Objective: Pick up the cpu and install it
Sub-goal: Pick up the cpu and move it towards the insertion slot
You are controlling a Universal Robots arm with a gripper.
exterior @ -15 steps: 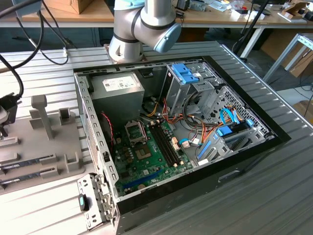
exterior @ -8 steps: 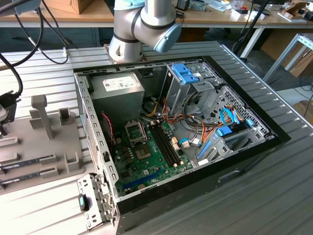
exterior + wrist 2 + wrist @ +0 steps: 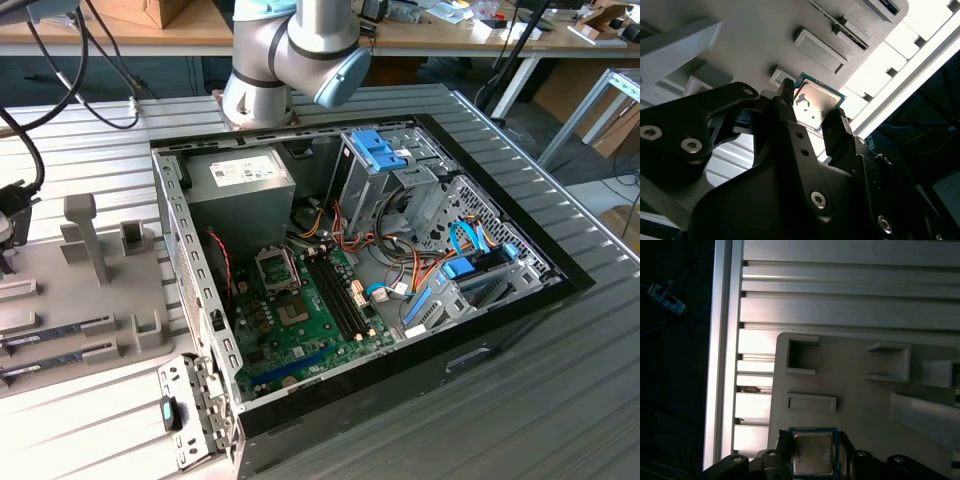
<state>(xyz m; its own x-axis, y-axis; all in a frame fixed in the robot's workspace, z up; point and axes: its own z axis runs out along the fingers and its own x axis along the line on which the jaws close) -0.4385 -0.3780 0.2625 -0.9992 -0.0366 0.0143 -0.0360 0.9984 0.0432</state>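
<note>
Since the small flat square cpu (image 3: 816, 101), silvery metal on top with a thin green board rim, is seen in both wrist views between the two black fingers (image 3: 836, 129) of the gripper (image 3: 812, 107), it is judged to be gripped. The fingers are closed against two of its opposite edges, and no gap can be made out. The cpu is placed over the pale grey moulded holder plate (image 3: 865, 405), which lies on the ribbed aluminium tabletop (image 3: 840, 310); it is clear of the plate. The chip is judged light, stiff and thin, with a smooth lid and a delicate underside. It is best held by the rim edges, kept level and squeezed only gently, since little edge is offered.
</note>
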